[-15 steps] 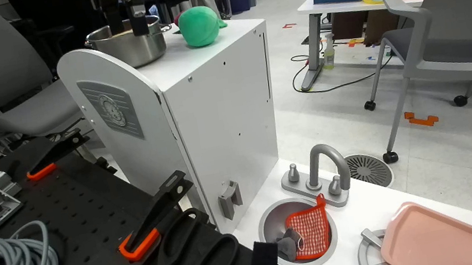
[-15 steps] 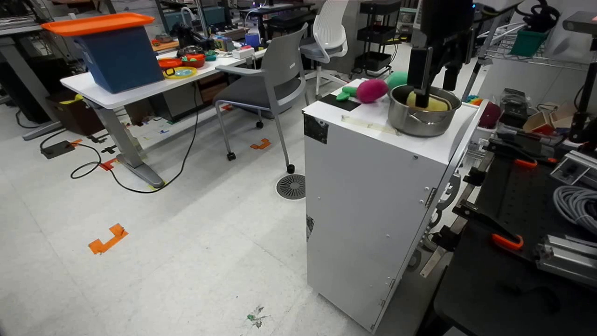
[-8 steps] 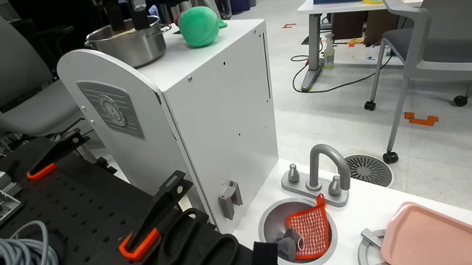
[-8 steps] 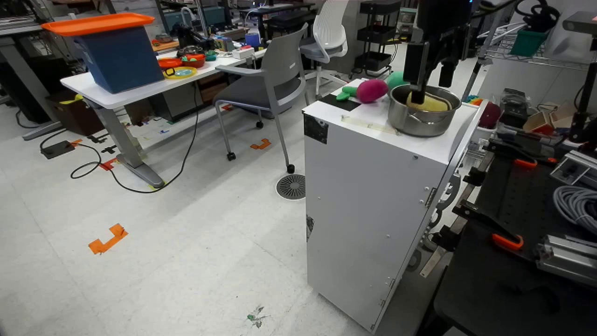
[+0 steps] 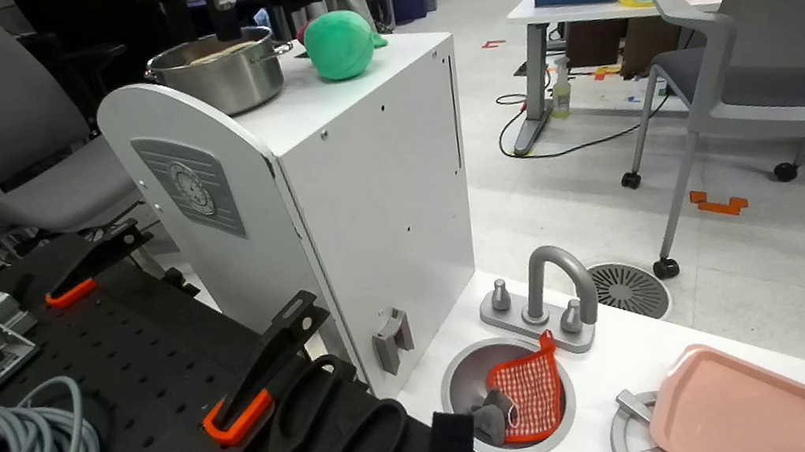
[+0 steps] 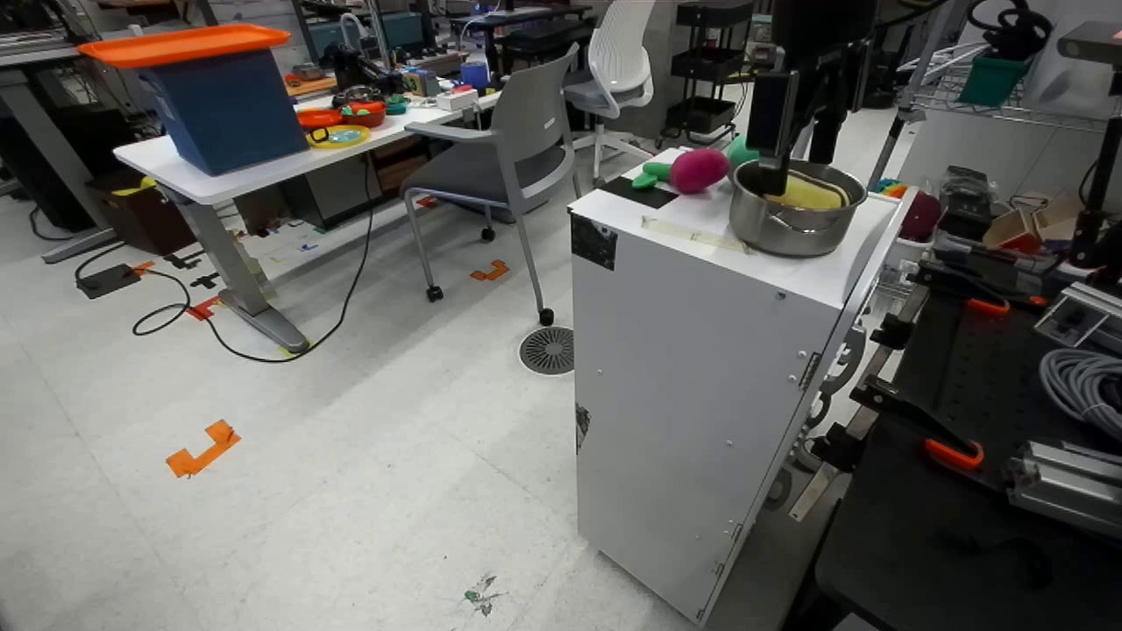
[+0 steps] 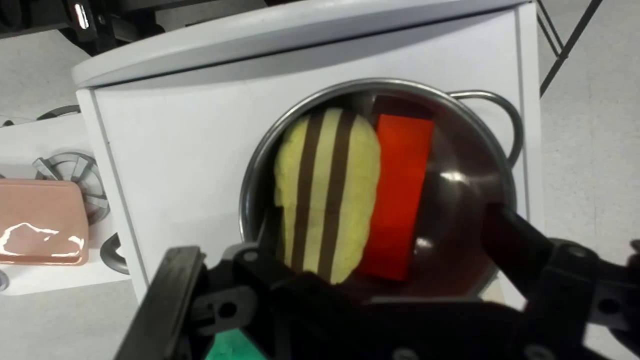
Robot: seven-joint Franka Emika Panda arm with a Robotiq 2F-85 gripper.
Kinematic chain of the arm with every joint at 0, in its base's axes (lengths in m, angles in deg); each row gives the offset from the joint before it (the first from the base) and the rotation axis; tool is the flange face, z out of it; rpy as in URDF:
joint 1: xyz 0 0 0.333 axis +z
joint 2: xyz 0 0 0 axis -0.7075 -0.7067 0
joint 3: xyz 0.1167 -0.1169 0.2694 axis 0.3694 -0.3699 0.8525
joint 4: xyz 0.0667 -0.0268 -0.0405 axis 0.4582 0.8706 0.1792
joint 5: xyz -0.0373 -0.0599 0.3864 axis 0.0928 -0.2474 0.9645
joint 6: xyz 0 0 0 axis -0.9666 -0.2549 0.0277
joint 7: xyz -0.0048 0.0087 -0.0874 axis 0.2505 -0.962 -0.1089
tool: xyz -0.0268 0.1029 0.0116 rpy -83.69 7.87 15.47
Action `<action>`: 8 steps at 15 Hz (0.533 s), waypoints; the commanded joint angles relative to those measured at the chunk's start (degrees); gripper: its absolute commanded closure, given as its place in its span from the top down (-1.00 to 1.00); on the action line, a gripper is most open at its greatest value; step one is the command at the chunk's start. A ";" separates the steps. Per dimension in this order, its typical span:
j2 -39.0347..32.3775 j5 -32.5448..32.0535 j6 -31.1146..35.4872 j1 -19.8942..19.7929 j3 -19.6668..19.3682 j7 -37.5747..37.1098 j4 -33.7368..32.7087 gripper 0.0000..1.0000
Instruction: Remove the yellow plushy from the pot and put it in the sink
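The dark-striped yellow plushy lies inside the pot along with a red oblong piece, the fingers stand wide apart over the pot, the green ball sits on the surface near the pot, and the sink, with a red checked cloth in it, is well below the pot.

In the wrist view, the green ball beside the pot is cut off. The gripper partly hides the pot.
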 commanded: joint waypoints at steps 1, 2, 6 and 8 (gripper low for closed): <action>0.27 2.02 -0.40 -0.17 0.19 3.20 -0.18 1.00; 0.28 2.11 -0.37 -0.19 0.17 3.71 -0.16 1.00; 0.37 1.98 -0.31 -0.26 0.07 4.78 -0.15 1.00; 0.34 1.39 -0.18 -0.29 -0.12 4.47 0.00 1.00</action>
